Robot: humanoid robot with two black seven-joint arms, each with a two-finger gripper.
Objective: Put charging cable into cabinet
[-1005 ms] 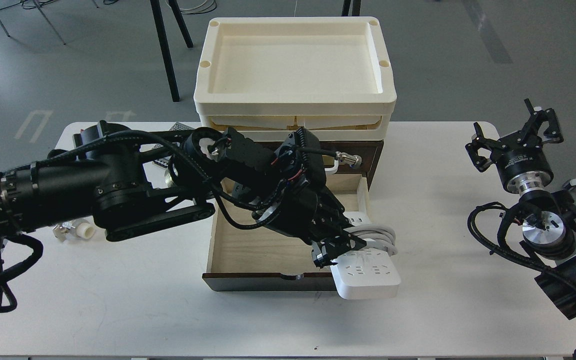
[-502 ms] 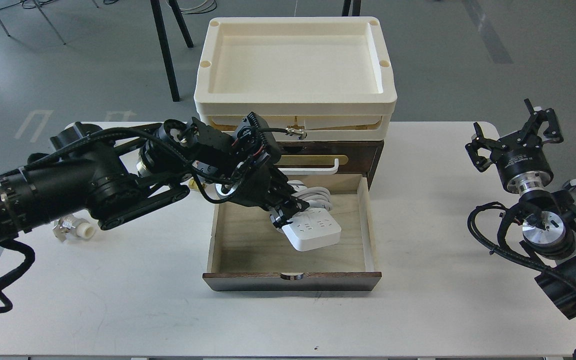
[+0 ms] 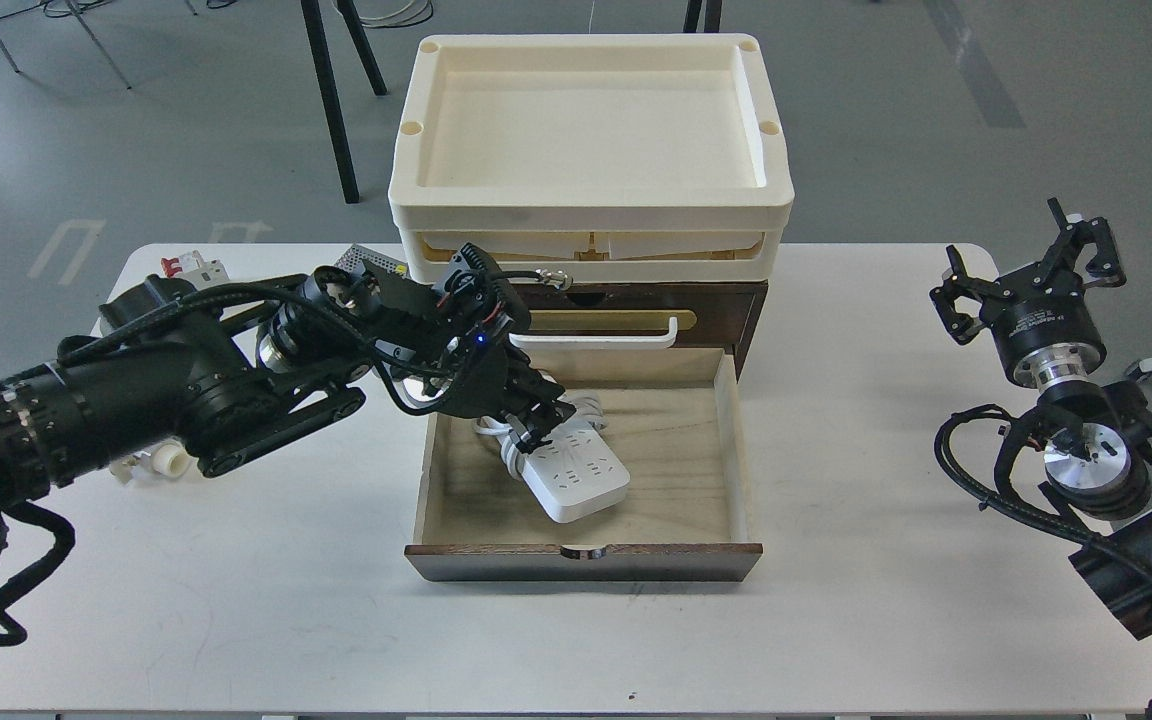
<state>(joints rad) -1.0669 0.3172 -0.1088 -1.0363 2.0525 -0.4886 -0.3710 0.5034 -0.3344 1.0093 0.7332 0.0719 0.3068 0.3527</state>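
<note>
Inside the open drawer of the cabinet (image 3: 736, 300), toward its left half, the charging cable (image 3: 576, 478) now lies low against the pale wood floor, its socket face up and its cord bunched at the far-left end. A second ago it hung over the drawer's near-right corner, half outside the front edge; half a second ago it was above the drawer's middle; now it has come further left and lower, and seems to rest on the bottom, though contact cannot be confirmed from this angle. The left gripper (image 3: 536, 425) has travelled with it and is opening at the cable's far end, by the coiled cord, the fingers dark and partly hidden by the wrist. The right gripper (image 3: 1031, 275) sits well apart on the far right of the table (image 3: 836, 640), spread wide and holding nothing, unmoved across all three pictures. The carry looks done, so what remains is to lift the arm clear of the drawer walls, and probably push the drawer shut. The cream trays (image 3: 586, 200) on top stay untouched.
</note>
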